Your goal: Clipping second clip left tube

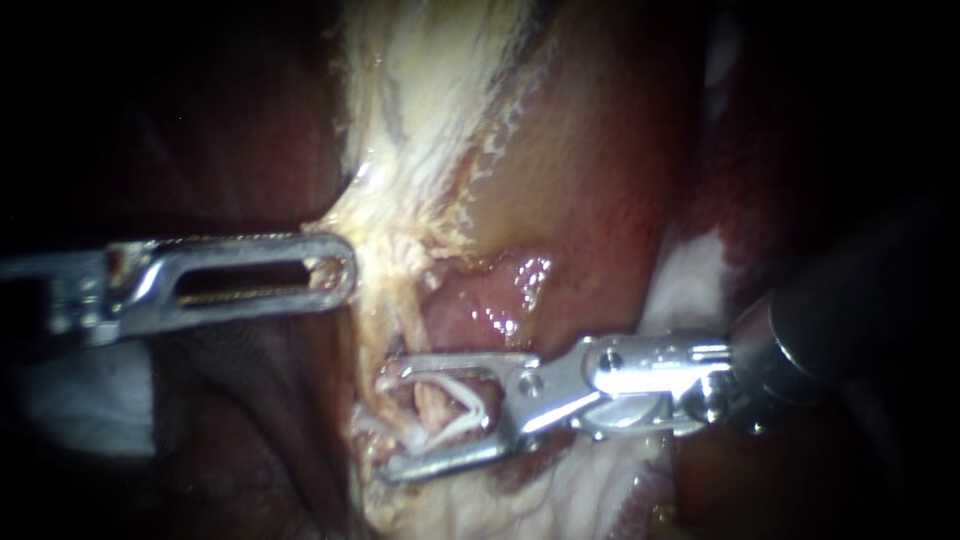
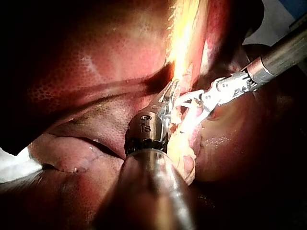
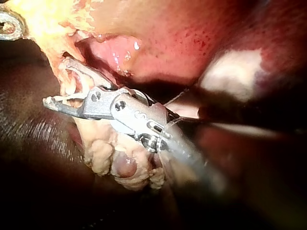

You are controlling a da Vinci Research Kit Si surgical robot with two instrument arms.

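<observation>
Under the endoscope's own light, the pale tissue (image 1: 420, 150) at centre is being lit brightly while the corners are being left almost black. Glare is being thrown off the right instrument (image 1: 392, 420), the white clip (image 1: 476, 404) held in its jaws, and a wet pink patch (image 1: 510, 300). From the left wrist, the tissue is being burned out to a glowing streak, with the shaft of the left instrument (image 2: 171, 92) catching the light. From the right wrist, the bottom edge is being lost to darkness.

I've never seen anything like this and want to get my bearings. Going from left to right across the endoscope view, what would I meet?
Left instrument → pale stringy tissue → right instrument, which carries a clip and whose shaft runs off to the right edge.
</observation>
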